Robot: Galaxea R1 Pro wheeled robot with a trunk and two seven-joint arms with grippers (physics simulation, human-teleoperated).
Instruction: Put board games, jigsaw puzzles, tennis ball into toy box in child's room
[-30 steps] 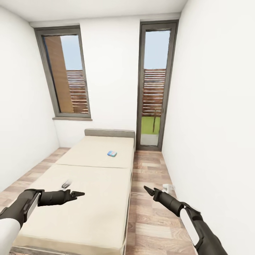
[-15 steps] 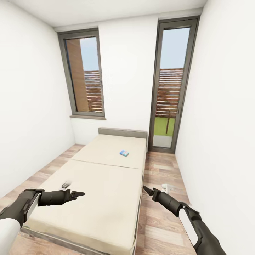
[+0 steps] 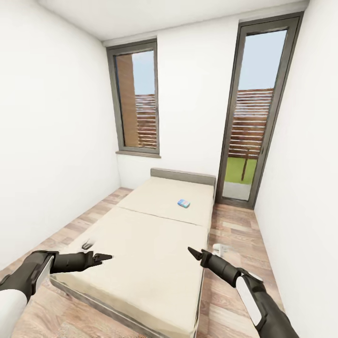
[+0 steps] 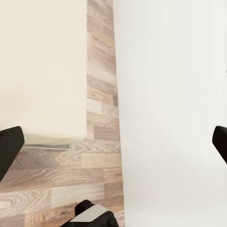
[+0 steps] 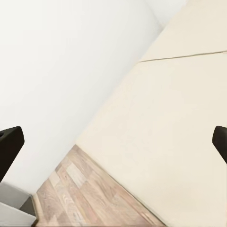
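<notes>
Head view: blue board game (image 3: 183, 203) on bed (image 3: 141, 244); wrist views — both grippers' fingers (image 4: 9, 149) wide apart, empty.

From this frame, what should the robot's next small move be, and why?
Probably keep turning left, away from the small blue board game. It lies on the far mattress half near the headboard, well beyond both tools, left tool and right tool, which appear open and empty.
</notes>
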